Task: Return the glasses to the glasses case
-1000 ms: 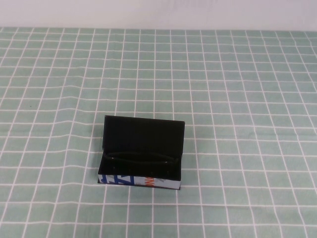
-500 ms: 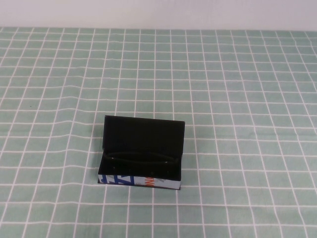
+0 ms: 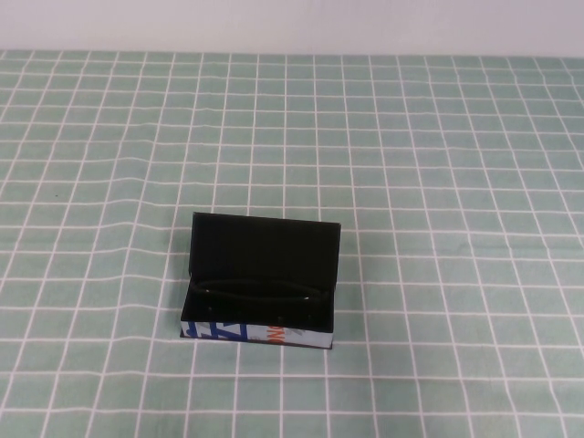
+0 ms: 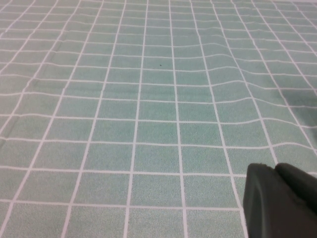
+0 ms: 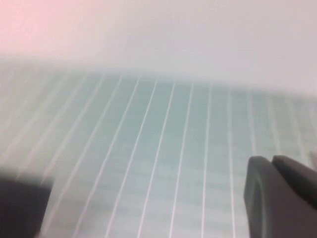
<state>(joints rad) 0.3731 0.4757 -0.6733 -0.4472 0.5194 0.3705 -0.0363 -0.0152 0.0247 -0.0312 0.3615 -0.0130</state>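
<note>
The glasses case is a black box in the high view, left of the table's middle and towards the front. Its lid stands open and upright, and its white front strip carries blue and orange print. The black glasses lie inside the box, their frame running along its length. Neither arm shows in the high view. My left gripper is shut and empty over bare cloth in the left wrist view. My right gripper is shut and empty above the cloth in the right wrist view.
A green tablecloth with a white grid covers the whole table, with slight wrinkles at the left. A pale wall runs along the far edge. A dark blurred shape sits at the edge of the right wrist view.
</note>
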